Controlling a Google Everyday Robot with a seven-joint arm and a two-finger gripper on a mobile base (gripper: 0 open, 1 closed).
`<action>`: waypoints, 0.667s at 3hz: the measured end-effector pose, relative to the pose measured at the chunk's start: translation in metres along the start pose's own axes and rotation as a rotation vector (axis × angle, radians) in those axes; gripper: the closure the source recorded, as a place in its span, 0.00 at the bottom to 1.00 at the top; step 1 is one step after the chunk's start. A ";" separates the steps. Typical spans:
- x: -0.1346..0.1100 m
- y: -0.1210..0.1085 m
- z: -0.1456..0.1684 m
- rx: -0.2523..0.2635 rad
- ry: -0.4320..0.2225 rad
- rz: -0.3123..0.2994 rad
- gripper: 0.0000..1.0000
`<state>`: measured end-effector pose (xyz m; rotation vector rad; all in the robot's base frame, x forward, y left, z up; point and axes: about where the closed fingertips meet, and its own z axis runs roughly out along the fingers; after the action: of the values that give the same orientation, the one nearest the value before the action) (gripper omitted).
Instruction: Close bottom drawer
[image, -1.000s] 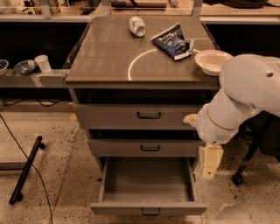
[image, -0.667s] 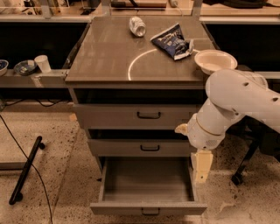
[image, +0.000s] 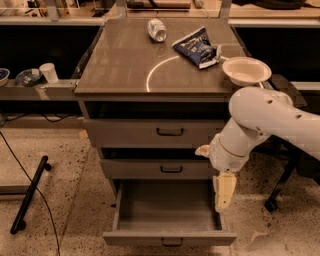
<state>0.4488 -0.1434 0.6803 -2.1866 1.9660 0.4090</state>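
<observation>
The bottom drawer (image: 169, 238) of the grey cabinet is pulled far out and shows an empty inside; its small dark bar handle sits at the lower edge of the picture. My gripper (image: 223, 194) hangs downward on the white arm, just above the drawer's right side wall and in front of the right end of the middle drawer (image: 171, 169). It touches nothing that I can see. The top drawer (image: 170, 132) and the middle drawer stand slightly out from the cabinet.
On the cabinet top lie a crushed can (image: 157, 29), a blue chip bag (image: 199, 47) and a white bowl (image: 246, 70) at the right edge. A black pole (image: 31, 193) and a cable lie on the floor at left. A chair base (image: 280, 190) stands at right.
The arm has swung left and down, bringing the gripper from beside the cabinet's right edge to over the open bottom drawer's right side. The drawer has not moved.
</observation>
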 end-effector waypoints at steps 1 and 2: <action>-0.002 0.011 0.069 -0.040 -0.147 -0.046 0.00; 0.013 0.003 0.125 0.150 -0.383 -0.077 0.00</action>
<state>0.4360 -0.1180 0.5582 -1.9150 1.6469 0.5973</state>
